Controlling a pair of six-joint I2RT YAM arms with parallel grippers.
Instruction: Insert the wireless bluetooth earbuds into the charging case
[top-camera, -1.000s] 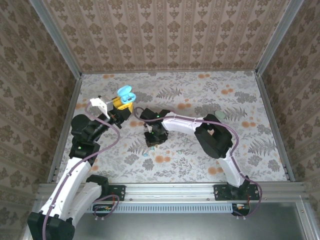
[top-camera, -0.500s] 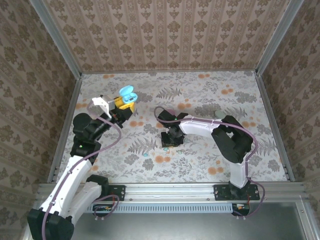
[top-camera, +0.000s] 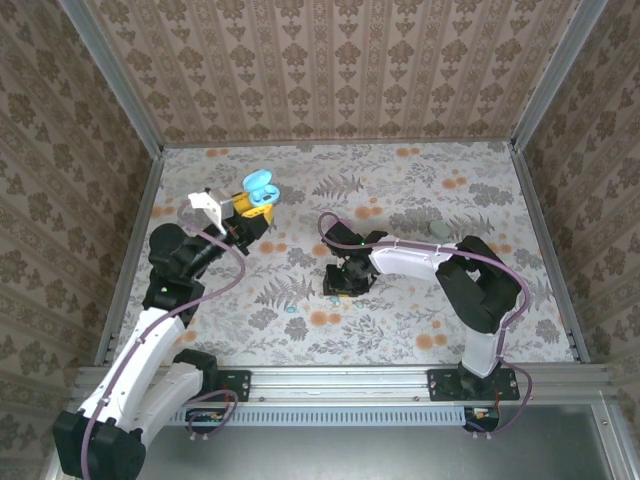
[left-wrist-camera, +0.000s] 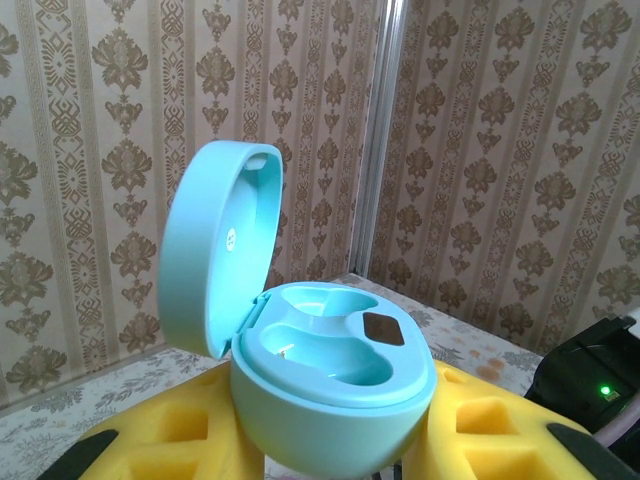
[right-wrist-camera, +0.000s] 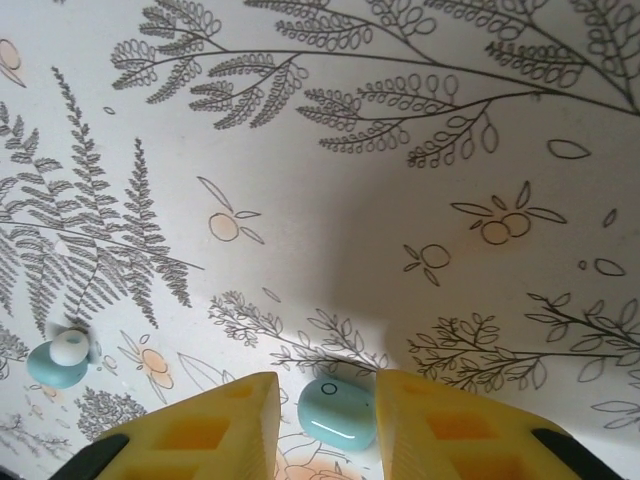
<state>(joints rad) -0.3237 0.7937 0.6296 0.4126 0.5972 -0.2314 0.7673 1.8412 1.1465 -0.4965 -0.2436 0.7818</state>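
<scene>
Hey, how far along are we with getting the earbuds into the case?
Done: the left hand holds the mint-teal pebble-shaped plastic charging case, lid open, both wells looking empty. In hand: the right hand straddles one small rounded teal plastic earbud lying on the floral-printed mat. Left: grasp it, seat it, then the other teal white-tipped earbud nearby.

We hold the left tool (top-camera: 250, 206) raised, clamped; the right tool (right-wrist-camera: 328, 398) points down, jaws slightly parted.
</scene>
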